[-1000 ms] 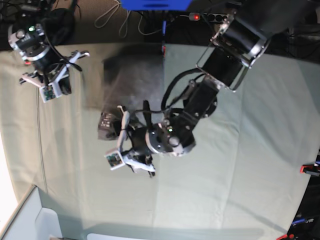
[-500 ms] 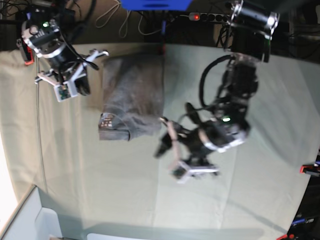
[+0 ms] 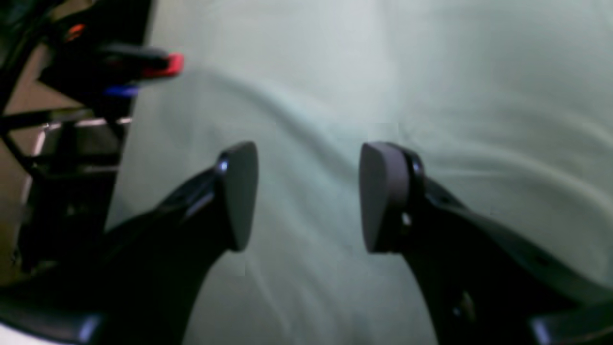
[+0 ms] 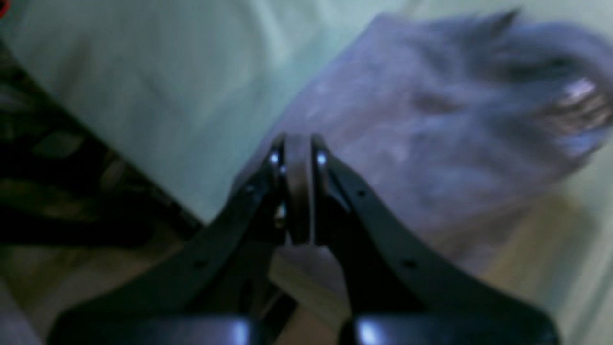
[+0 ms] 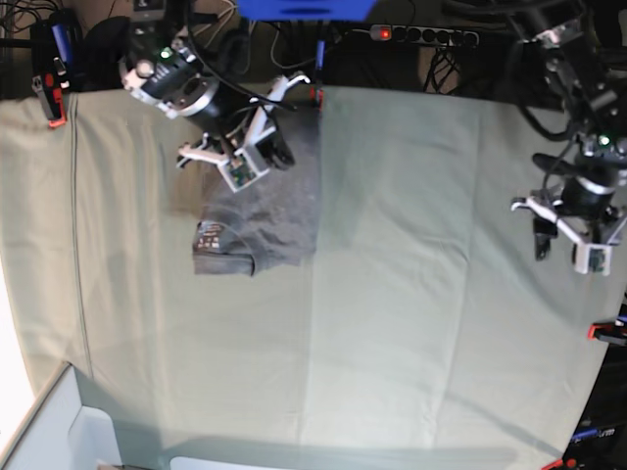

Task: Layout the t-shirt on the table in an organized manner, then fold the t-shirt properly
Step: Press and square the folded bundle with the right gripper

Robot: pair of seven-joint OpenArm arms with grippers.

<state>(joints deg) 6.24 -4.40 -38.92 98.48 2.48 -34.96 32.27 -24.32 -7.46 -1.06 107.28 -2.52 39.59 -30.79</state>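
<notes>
Right gripper (image 5: 257,149) pressed together, empty, over far end of folded t-shirt (image 5: 260,211); its length runs toward me. Left gripper (image 5: 571,235) apart, empty, well off across desk (image 5: 411,323). I judge right nearer.

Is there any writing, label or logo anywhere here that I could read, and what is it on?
None can be read.
A small pale patch of print or a label on the folded t-shirt, near its lower left corner in the base view: too small and blurred to read.
The same patch in the right wrist view: pale streaks only, smeared.
Nothing is written on the table cloth.
</notes>
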